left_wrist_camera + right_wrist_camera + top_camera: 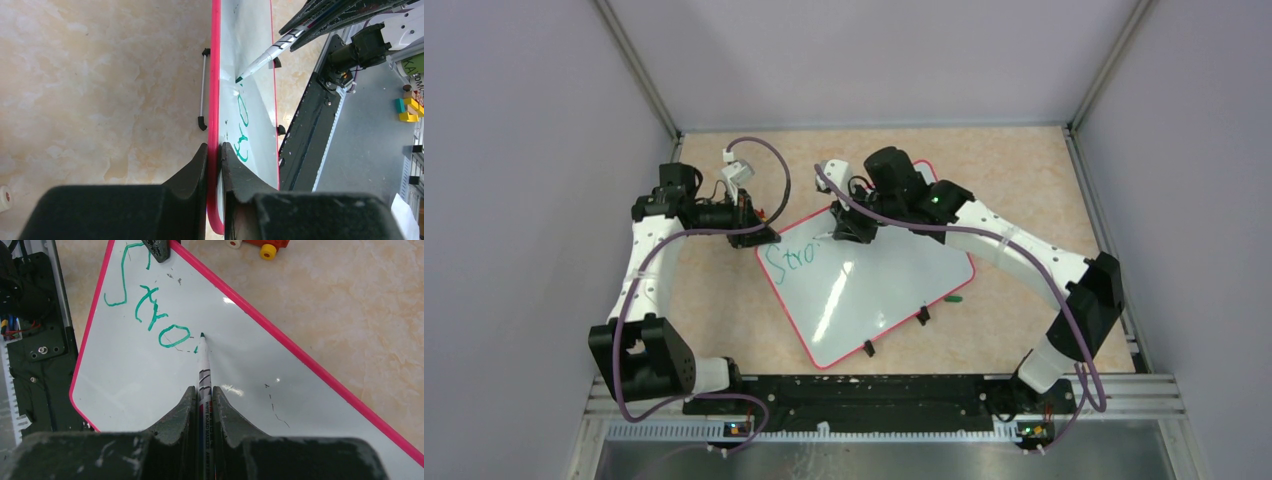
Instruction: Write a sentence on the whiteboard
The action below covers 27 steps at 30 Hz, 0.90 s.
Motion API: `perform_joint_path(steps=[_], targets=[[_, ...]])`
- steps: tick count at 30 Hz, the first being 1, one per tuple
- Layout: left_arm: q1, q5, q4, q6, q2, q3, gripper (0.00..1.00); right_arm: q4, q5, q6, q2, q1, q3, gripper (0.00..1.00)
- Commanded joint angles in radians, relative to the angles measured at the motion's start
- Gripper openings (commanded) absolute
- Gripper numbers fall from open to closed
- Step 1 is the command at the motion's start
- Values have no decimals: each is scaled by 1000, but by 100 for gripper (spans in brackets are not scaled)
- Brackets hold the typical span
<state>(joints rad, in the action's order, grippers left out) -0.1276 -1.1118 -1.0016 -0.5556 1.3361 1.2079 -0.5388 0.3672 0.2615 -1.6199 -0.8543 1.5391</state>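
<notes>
Right gripper [203,391], 2 fingers clamped on the marker [204,360], aims its long axis up-frame. Its tip meets the whiteboard [240,360] mid-frame, just right of the sentence [155,322], reading "Stro". Left gripper [215,147] pinches the whiteboard's edge.

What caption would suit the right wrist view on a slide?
Right gripper holds a marker, tip at the whiteboard beside green lettering reading "Stro".

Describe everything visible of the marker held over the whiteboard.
The marker is a slim white pen with printed lettering and a green tip. The right gripper is shut on its barrel, holding it tilted, tip on the whiteboard just past the green writing "Stro".
</notes>
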Motion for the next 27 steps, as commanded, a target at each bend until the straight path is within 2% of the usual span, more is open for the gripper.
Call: perform_joint_path(steps=[1, 14, 27], targets=[[5, 5, 39, -23, -5, 6, 0, 20, -12, 12, 14, 1, -8, 0], [6, 6, 41, -22, -7, 5, 0, 26, 13, -9, 62, -2, -98, 0], [8, 8, 44, -20, -10, -1, 0, 44, -28, -14, 35, 4, -28, 0]])
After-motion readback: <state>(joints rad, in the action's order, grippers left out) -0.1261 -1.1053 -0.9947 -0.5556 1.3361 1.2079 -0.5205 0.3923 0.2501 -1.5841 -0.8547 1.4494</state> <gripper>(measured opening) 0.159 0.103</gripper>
